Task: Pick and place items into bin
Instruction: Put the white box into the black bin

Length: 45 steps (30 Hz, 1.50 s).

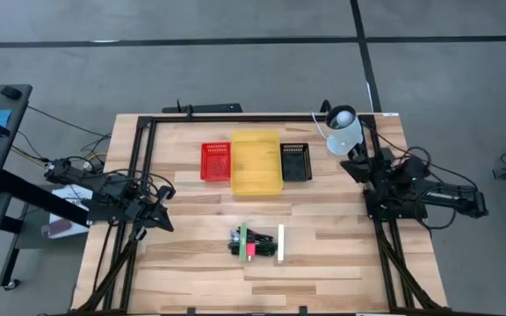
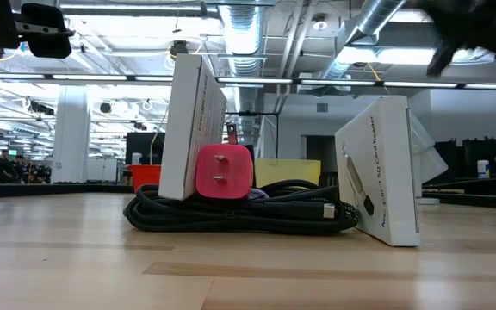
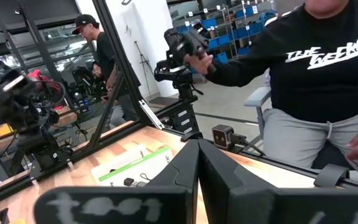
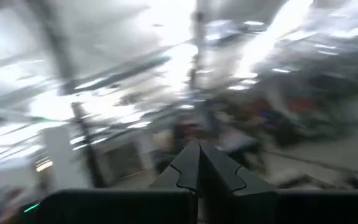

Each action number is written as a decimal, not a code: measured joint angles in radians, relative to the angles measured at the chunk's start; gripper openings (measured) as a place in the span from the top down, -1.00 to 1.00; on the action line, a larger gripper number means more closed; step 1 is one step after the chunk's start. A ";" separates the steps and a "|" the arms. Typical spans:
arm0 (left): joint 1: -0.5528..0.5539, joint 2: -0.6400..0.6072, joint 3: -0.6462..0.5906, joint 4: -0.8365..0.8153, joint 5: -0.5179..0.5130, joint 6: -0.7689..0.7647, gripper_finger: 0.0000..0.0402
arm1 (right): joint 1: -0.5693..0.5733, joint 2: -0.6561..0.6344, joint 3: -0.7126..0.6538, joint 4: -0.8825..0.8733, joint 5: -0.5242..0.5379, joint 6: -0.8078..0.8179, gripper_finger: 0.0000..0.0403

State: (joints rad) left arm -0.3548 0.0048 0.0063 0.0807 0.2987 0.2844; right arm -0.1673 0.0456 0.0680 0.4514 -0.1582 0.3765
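Observation:
The items lie in a small heap at the table's middle near side: a green-edged white box (image 1: 243, 237), a white box (image 1: 280, 243), a small red plug block (image 1: 250, 251) and black cords (image 1: 259, 246). In the low view both boxes (image 2: 192, 120) (image 2: 384, 172) stand on edge, with the red block (image 2: 224, 172) resting on the coiled cords (image 2: 248, 211). My left gripper (image 1: 163, 219) hovers shut left of the heap, and its fingers (image 3: 197, 163) meet. My right gripper (image 1: 357, 165) is raised at the right beside the white lamp (image 1: 343, 127), shut (image 4: 199, 163). Neither touches anything.
Three bins stand in a row on the table's far half: red (image 1: 216, 161), yellow (image 1: 256, 162), black (image 1: 295, 161). A black frame (image 1: 235, 118) runs along the table's edges. A person in a black shirt (image 3: 328, 68) sits beyond the table's near edge.

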 joint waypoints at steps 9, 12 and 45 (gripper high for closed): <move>0.000 0.000 0.000 0.000 0.000 0.000 1.00 | 0.074 0.015 0.203 -0.028 -0.277 -0.126 0.98; 0.000 0.000 0.000 0.000 0.000 0.000 1.00 | 0.104 0.055 0.288 -0.108 -0.307 -0.187 0.98; 0.000 0.000 0.000 0.000 0.000 0.000 1.00 | 0.206 0.641 0.711 -0.636 -0.047 -1.040 0.99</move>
State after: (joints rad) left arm -0.3548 0.0048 0.0063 0.0807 0.2987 0.2844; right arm 0.0391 0.6864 0.7788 -0.1849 -0.2047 -0.6640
